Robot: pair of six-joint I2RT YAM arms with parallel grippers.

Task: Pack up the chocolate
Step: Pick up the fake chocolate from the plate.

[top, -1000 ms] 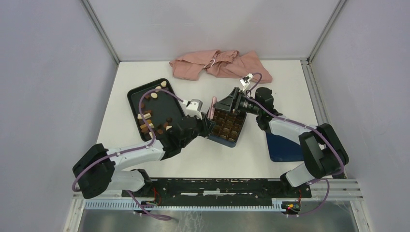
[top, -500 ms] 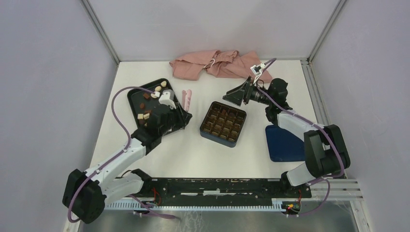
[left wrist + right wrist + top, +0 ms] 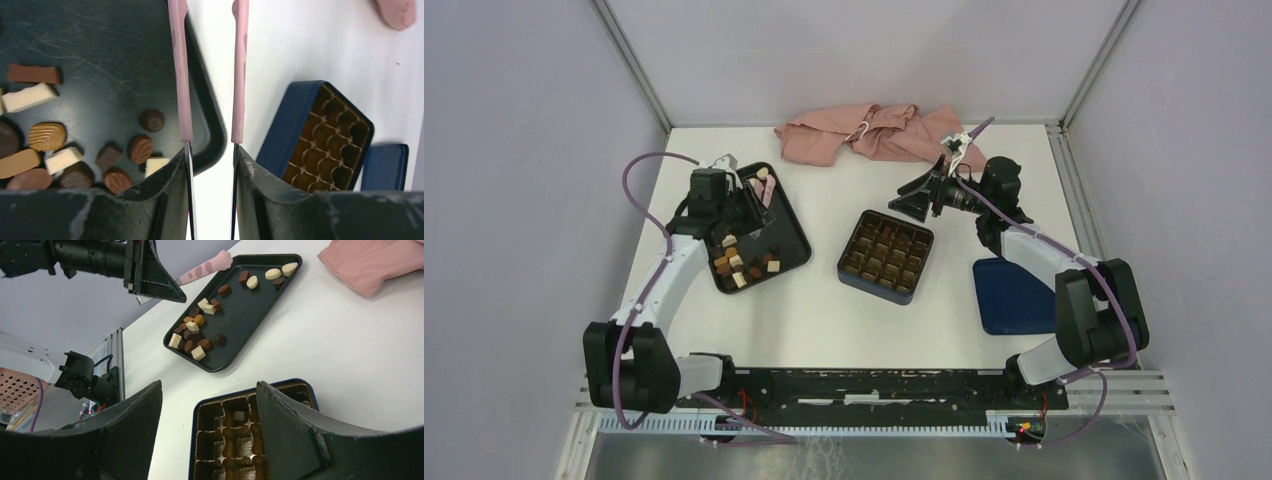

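The chocolate [image 3: 734,262] lies as several small dark, light brown and cream pieces on a black tray [image 3: 786,235] at the left; the same pieces [image 3: 140,148] show in the left wrist view. My left gripper [image 3: 765,187] hovers over the tray, the long pink ends of the metal tongs it holds a little apart with nothing between them. My right gripper [image 3: 209,387] is wide open and empty, hanging above the far side of the dark blue box [image 3: 886,250]. One dark square piece [image 3: 239,416] sits in a cell of the box's brown insert.
A crumpled pink cloth [image 3: 874,135] lies along the back edge. The blue lid [image 3: 1014,297] rests flat to the right of the box. Grey walls close in on three sides.
My left arm swung from the box back to the tray at the left, and its fingers parted. My right gripper pulled up and back from the box, then held still.
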